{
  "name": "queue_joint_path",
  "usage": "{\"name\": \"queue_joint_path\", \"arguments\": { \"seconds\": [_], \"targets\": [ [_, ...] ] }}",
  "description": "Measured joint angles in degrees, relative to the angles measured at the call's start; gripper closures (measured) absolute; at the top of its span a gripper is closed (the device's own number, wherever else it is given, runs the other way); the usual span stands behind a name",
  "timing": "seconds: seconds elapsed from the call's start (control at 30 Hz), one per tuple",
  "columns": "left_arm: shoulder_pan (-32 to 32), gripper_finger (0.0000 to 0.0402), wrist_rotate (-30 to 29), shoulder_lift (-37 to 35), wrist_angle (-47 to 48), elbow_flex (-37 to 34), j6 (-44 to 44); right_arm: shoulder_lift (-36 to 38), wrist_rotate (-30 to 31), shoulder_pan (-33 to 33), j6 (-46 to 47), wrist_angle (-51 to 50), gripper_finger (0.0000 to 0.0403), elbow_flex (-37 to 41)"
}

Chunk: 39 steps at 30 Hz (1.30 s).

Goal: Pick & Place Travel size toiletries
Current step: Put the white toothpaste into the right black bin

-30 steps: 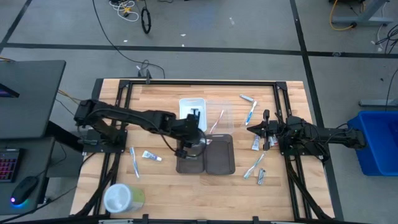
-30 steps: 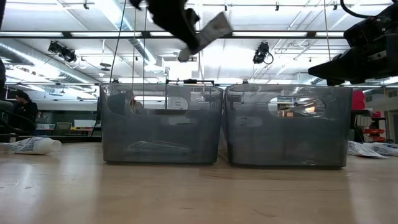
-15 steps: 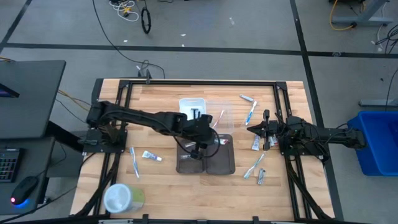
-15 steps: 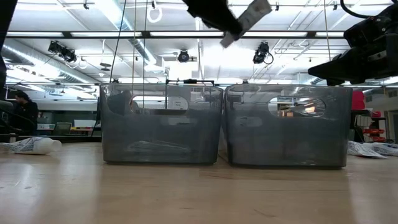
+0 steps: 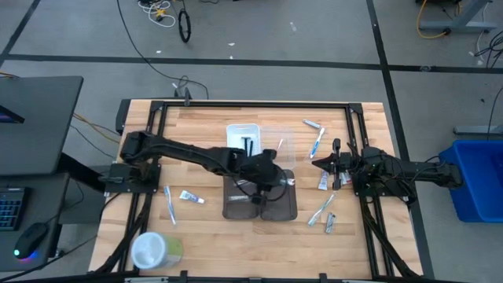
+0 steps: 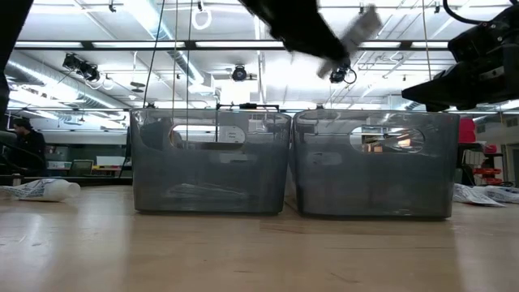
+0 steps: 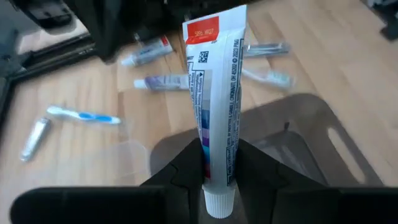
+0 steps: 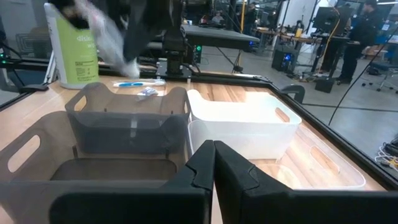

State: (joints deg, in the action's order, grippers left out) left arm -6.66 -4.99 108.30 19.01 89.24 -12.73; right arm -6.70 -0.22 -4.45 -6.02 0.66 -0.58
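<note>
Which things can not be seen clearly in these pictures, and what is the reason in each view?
- Low view: the tube held by the left end effector is blurred by motion.
- High view: the left arm covers part of the grey trays, hiding what lies inside.
- High view: the print on the toiletries beside the right end effector is too small to read.

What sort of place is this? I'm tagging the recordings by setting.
Most likely a robotics lab or workshop: a wooden table on a black frame, cables on a grey taped floor, ceiling strip lights, and more workbenches behind.
</note>
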Motion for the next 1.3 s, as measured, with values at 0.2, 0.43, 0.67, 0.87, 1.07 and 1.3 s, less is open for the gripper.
{"name": "queue_joint_path", "arguments": {
  "seconds": [0.2,0.43,0.67,0.87,1.07,1.3],
  "targets": [
    [0.38,0.0313,1.58,4.39,-0.06,-0.25,2.79,-1.54,-0.19,-0.02,0.01,0.78,0.039,0.0],
    [0.38,0.0313,2.0,5.41,0.69,-0.65,3.54,-2.83,0.12,0.0,0.01,0.13,0.039,0.0],
    [0.35,0.0313,1.39,5.39,0.73,-0.64,3.61,-3.28,-0.34,0.0,0.02,0.4,0.039,0.0],
    [0.38,0.0295,1.41,5.39,0.82,-0.64,4.33,-3.28,-0.36,0.0,0.02,0.42,0.0389,0.0],
    [0.34,0.0236,1.58,5.39,0.84,-0.64,4.98,-3.26,-0.38,0.0,0.0,0.42,0.0389,0.0],
    [0.22,0.018,1.39,5.29,1.2,-0.64,4.55,-3.26,-0.38,0.0,0.0,0.41,0.0389,0.0]
  ]
}}
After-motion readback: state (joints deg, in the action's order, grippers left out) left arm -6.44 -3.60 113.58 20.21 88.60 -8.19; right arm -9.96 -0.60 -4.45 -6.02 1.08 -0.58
